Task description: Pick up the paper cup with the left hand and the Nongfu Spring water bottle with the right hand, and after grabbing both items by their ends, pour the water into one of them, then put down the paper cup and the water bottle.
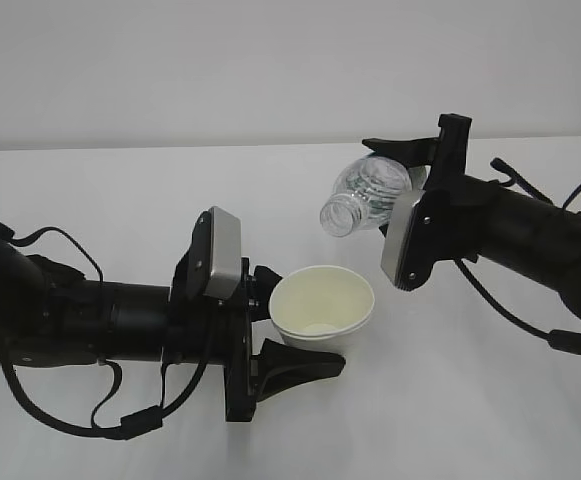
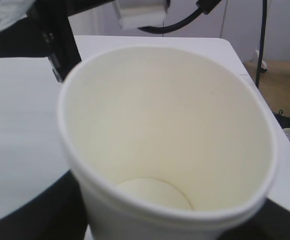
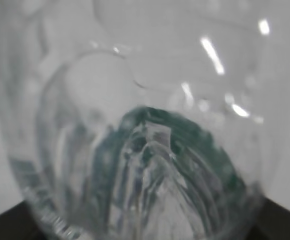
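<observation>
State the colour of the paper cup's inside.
Pale cream, plain, no pattern; the paper cup shows it best in the left wrist view.

The exterior view looks down at a slant across the white table (image 1: 120,190) toward its far edge and the wall, taking in both arms. The left wrist view sits very near the paper cup (image 2: 169,145), looking into its mouth, toward the table's far right corner. The right wrist view is pressed close against the water bottle (image 3: 145,150), blurred. The exterior view shares both the cup (image 1: 322,306) and the bottle (image 1: 368,195).
</observation>
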